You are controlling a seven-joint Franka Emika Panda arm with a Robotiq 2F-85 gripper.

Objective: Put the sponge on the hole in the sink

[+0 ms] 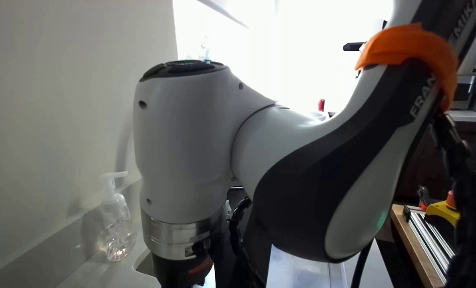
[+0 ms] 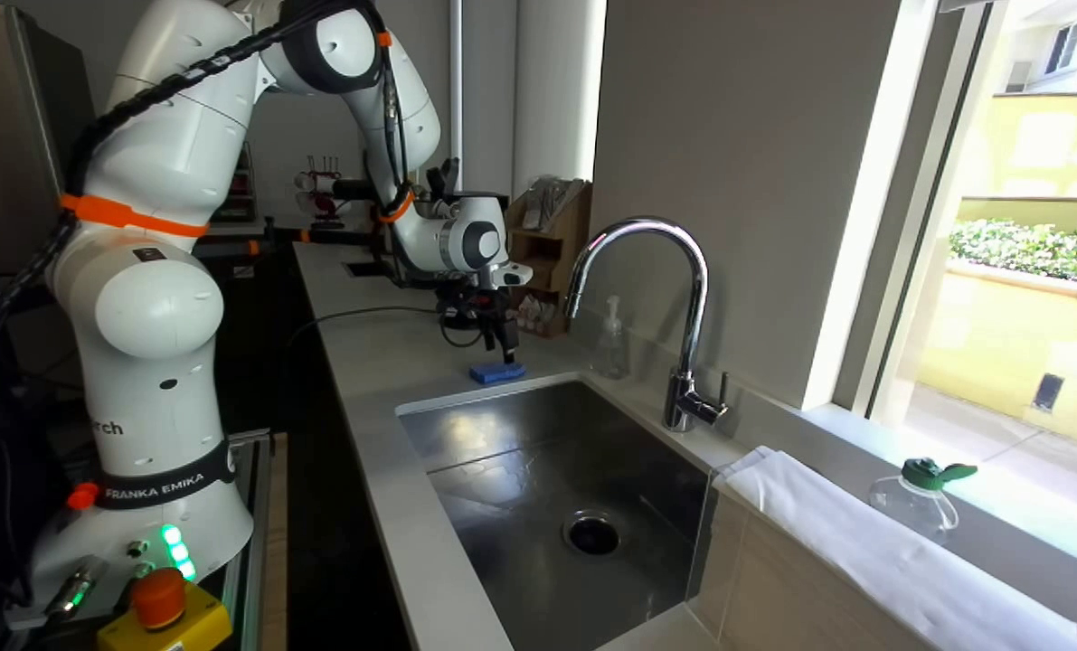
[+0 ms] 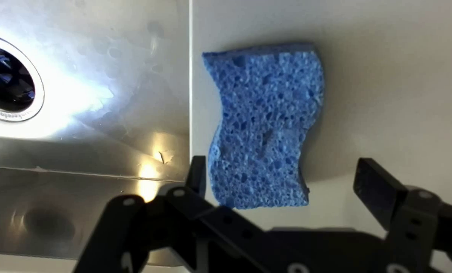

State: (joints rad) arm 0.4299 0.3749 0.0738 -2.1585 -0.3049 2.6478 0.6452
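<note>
The blue wavy sponge (image 2: 497, 372) lies on the counter just beyond the sink's far edge in an exterior view. It also shows large in the wrist view (image 3: 265, 129), beside the sink edge. My gripper (image 3: 281, 167) is open, with one finger close to the sponge's sink side and the other apart from it over the counter. In an exterior view the gripper (image 2: 505, 348) is low, right over the sponge. The steel sink (image 2: 493, 493) has a round dark hole (image 2: 592, 533) with a shiny rim, also at the left of the wrist view (image 3: 7, 79).
A tall chrome faucet (image 2: 703, 298) arches beside the sink. A clear pump bottle (image 2: 610, 342) stands near the sink's far corner, also seen in an exterior view (image 1: 118, 230). A wooden shelf (image 2: 543, 262) is behind the gripper. A white cloth (image 2: 873, 542) lies near the window.
</note>
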